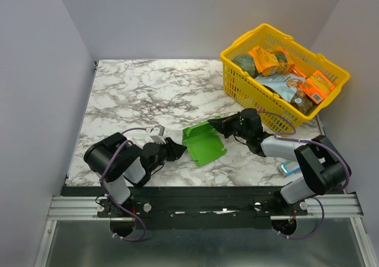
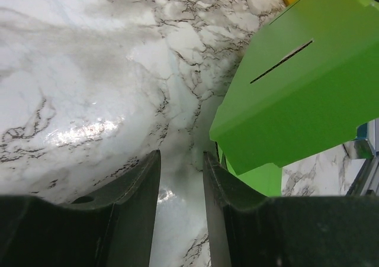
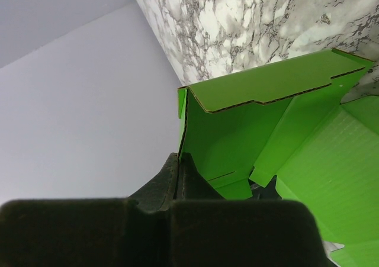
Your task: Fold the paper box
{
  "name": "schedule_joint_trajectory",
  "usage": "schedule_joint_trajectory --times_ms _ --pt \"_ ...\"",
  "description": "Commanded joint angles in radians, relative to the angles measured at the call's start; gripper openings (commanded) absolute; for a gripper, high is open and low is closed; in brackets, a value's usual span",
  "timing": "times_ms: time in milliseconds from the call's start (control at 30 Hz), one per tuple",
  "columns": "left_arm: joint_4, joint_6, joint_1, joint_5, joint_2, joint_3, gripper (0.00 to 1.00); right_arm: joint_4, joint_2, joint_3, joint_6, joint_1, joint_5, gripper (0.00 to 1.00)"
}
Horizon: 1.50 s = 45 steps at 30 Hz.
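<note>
The paper box [image 1: 204,142] is bright green card, partly folded, lying mid-table with one wall raised. My right gripper [image 1: 214,125] is shut on the upper edge of a standing flap; in the right wrist view the fingertips [image 3: 183,156] pinch the card's edge and the box's inside [image 3: 237,131] opens to the right. My left gripper [image 1: 177,150] sits low at the box's left side, partly shut. In the left wrist view only marble shows between its fingers [image 2: 180,157], and a slotted green panel [image 2: 296,95] lies just outside the right finger.
A yellow plastic basket [image 1: 237,89] full of packaged goods stands at the back right. A small blue-and-white pack [image 1: 290,168] lies by the right arm's base. Grey walls enclose the marble table [image 1: 148,95] on the left and behind.
</note>
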Motion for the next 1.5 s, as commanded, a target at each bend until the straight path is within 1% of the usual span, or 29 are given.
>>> schedule_joint_trajectory --times_ms 0,300,433,700,800,967,1033,1100,1167,1200,1267,1300,1367,1400,1467 --pt "0.333 0.039 -0.008 -0.031 -0.04 0.022 0.43 0.031 0.018 0.023 0.0 -0.009 -0.028 0.01" --pt "0.333 0.048 -0.05 -0.037 -0.023 0.052 0.43 0.032 0.018 0.023 0.0 -0.009 -0.027 0.0" --pt "0.333 0.065 -0.062 -0.085 -0.017 0.065 0.43 0.035 0.018 0.02 0.0 -0.009 -0.027 0.0" --pt "0.311 0.074 -0.08 -0.066 0.023 0.152 0.43 0.041 0.02 0.017 -0.001 -0.007 -0.034 0.0" --pt "0.331 0.081 -0.077 -0.085 0.009 0.122 0.43 0.044 0.02 0.012 0.0 -0.009 -0.03 0.0" --pt "0.302 0.085 -0.03 -0.051 -0.053 0.045 0.51 0.052 0.027 0.009 0.003 -0.009 -0.037 0.0" --pt "0.245 0.089 -0.005 -0.014 -0.096 0.028 0.54 0.057 0.027 0.009 0.005 -0.009 -0.039 0.0" --pt "0.167 0.121 0.001 -0.013 -0.157 0.004 0.56 0.055 0.027 0.009 0.0 -0.009 -0.036 0.0" --pt "0.112 0.15 0.003 -0.017 -0.21 -0.024 0.61 0.052 0.02 0.008 -0.006 -0.009 -0.028 0.01" --pt "0.049 0.181 0.003 -0.019 -0.269 -0.032 0.62 0.049 0.017 0.009 -0.013 -0.009 -0.021 0.01" --pt "-0.04 0.218 0.003 -0.003 -0.34 -0.033 0.63 0.038 0.001 0.009 -0.023 -0.007 -0.007 0.0" --pt "-0.143 0.239 0.001 0.0 -0.418 -0.03 0.63 0.038 -0.005 0.011 -0.033 -0.007 0.001 0.0" --pt "-0.238 0.256 -0.01 0.004 -0.51 -0.024 0.63 0.009 -0.023 0.012 -0.046 -0.007 0.027 0.0" --pt "-0.372 0.262 -0.014 -0.005 -0.608 -0.014 0.64 -0.014 -0.048 0.02 -0.062 -0.004 0.039 0.01" --pt "-0.526 0.308 -0.037 -0.035 -0.696 0.046 0.67 -0.076 -0.071 0.032 -0.078 0.0 0.077 0.0"
